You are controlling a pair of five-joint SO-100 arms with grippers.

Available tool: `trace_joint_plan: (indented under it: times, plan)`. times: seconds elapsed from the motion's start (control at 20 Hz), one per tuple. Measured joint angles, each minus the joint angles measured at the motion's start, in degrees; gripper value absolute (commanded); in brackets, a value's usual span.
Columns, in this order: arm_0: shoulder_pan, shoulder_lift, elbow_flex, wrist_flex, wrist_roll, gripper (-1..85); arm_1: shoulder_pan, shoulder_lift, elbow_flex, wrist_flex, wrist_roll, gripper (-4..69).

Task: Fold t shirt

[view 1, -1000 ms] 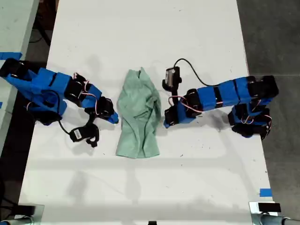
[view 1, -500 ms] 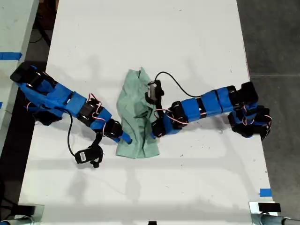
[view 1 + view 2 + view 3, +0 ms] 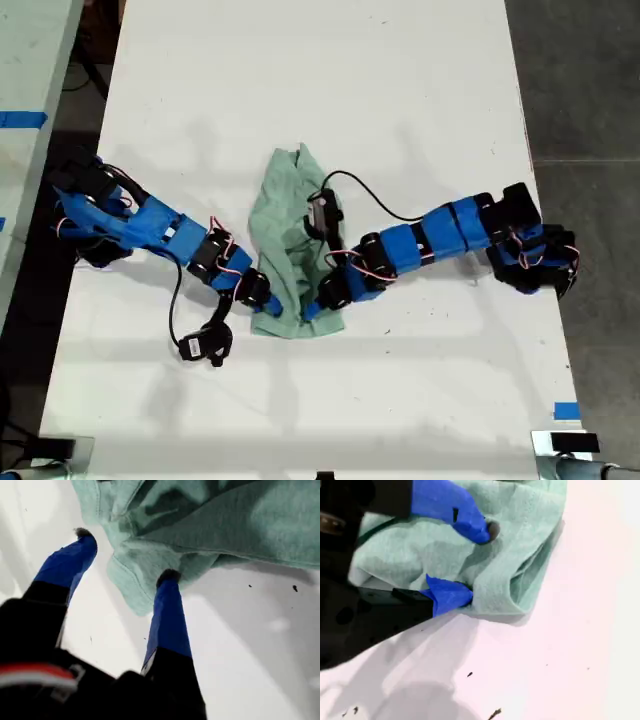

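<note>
White table (image 3: 300,80) filling most of the exterior view, with grey floor (image 3: 585,80) along the exterior view's right. Two blue arms reaching in from opposite sides: first arm (image 3: 150,228) from the exterior view's left, second arm (image 3: 450,230) from the exterior view's right, both angled toward the lower end of the cloth. Between them, near the table's middle, the t shirt (image 3: 290,230): pale mint green, wrinkled, bunched lengthwise into a narrow heap, flat on the table, upper end pointed, lower end wider. At the lower corner on the exterior view's left, my first gripper (image 3: 268,305), shown in the first wrist view (image 3: 125,554) with jaws spread wide, a hemmed corner of the t shirt (image 3: 225,525) hanging between them, one dark fingertip (image 3: 169,575) touching the hem, the other just off the cloth over bare table; nothing clamped. Just beside it, on the lower end toward the exterior view's right, my second gripper (image 3: 312,308), in the second wrist view (image 3: 479,562) with jaws apart, one fingertip (image 3: 490,530) pressed on top of the t shirt (image 3: 530,545), the other at the folded edge, cloth in the gap, not pinched shut. Black cable (image 3: 375,195) looping over the cloth from the second arm. Small blue tape strip (image 3: 566,410) near the table's edge at the exterior view's lower right. Tiny dark specks (image 3: 469,674) on the table.
</note>
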Motion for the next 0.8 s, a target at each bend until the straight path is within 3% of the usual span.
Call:
trace_joint_plan:
  times: [0.3, 0.8]
  plan:
    - [-0.18, -2.02, -2.81, -0.18, 0.0, -0.3, -0.88, -5.63, -1.76, 0.18, 2.64, 27.8]
    - [-0.18, -2.02, -2.81, -0.18, 0.0, -0.3, -1.85, 1.49, -2.11, 6.68, 3.78, 27.0]
